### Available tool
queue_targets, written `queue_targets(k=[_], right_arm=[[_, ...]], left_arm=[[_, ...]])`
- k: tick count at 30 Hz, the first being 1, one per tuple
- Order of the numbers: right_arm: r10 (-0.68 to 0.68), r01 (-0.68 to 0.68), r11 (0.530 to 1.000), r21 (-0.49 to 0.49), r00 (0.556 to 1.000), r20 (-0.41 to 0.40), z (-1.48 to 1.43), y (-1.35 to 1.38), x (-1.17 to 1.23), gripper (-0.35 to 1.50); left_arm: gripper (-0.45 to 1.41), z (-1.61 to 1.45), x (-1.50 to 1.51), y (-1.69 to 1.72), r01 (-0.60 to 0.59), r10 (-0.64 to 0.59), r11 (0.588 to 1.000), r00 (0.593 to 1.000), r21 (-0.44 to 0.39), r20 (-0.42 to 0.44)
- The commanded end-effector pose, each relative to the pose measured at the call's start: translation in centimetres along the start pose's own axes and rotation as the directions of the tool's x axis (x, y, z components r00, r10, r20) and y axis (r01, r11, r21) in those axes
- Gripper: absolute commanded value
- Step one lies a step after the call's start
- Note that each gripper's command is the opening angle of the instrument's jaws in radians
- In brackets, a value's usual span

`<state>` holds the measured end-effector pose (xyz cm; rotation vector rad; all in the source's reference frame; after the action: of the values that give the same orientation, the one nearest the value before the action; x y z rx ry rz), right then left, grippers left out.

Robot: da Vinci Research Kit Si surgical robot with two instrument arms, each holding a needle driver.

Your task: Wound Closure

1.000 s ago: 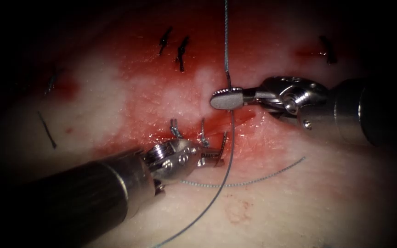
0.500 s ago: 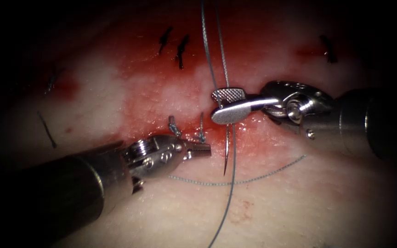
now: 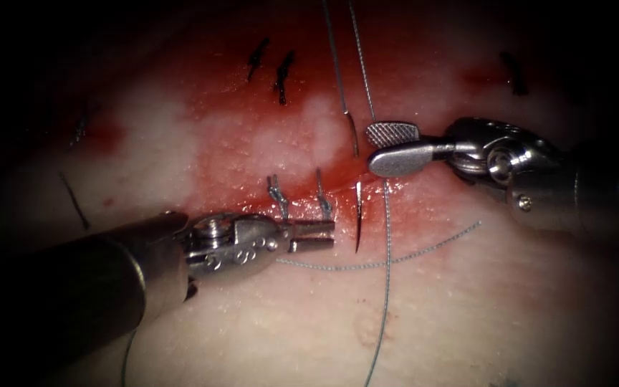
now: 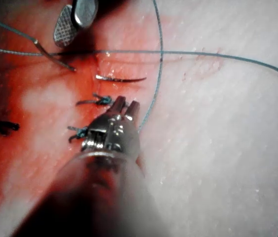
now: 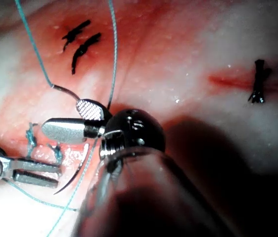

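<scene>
The needle [image 3: 358, 215] sits in the tissue [image 3: 467, 308] at the cut [image 3: 338, 183], passing through it: its pointed end sticks out on the near side of the cut, just right of 2 finished stitches [image 3: 299, 197], and its swaged end with the thread [image 3: 387, 287] rises on the far side. The left tool [image 3: 314, 236] lies just left of the point, jaws slightly spread, holding nothing. The right tool [image 3: 381, 143] hovers just right of the needle, over the cut, jaws parted and empty; the thread runs beneath them toward the far side. Red fluid [image 3: 252, 143] stains the tissue around the cut.
</scene>
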<state>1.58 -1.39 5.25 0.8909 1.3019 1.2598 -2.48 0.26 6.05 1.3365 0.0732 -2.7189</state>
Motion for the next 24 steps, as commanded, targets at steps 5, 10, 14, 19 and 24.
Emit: queue_targets(k=[5,10,14,19,24], right_arm=[[0.002,-0.002,1.0,0.004,1.0,-0.017,-0.05,0.08,0.02,1.33],[-0.001,0.0,1.0,-0.01,1.0,-0.028,-0.11,0.1,0.01,1.28],[-0.002,0.001,1.0,-0.01,1.0,-0.029,-0.11,0.11,0.02,1.28],[-0.003,0.003,1.0,-0.009,0.999,-0.032,-0.11,0.11,-0.01,1.25],[-0.004,0.004,1.0,-0.009,0.999,-0.033,-0.11,0.11,-0.02,1.21]], left_arm=[[0.61,0.15,0.04,-0.07,-0.054,0.054,0.998,0.998,0.01,-0.023],[0.79,0.17,0.09,-0.16,-0.056,0.059,0.998,0.997,0.042,-0.056],[0.74,0.22,0.11,-0.19,-0.057,0.06,0.997,0.996,0.05,-0.062],[0.67,0.32,0.1,-0.18,-0.062,0.065,0.996,0.996,0.059,-0.059],[0.57,0.39,0.05,-0.2,-0.067,0.077,0.991,0.993,0.113,-0.087]])
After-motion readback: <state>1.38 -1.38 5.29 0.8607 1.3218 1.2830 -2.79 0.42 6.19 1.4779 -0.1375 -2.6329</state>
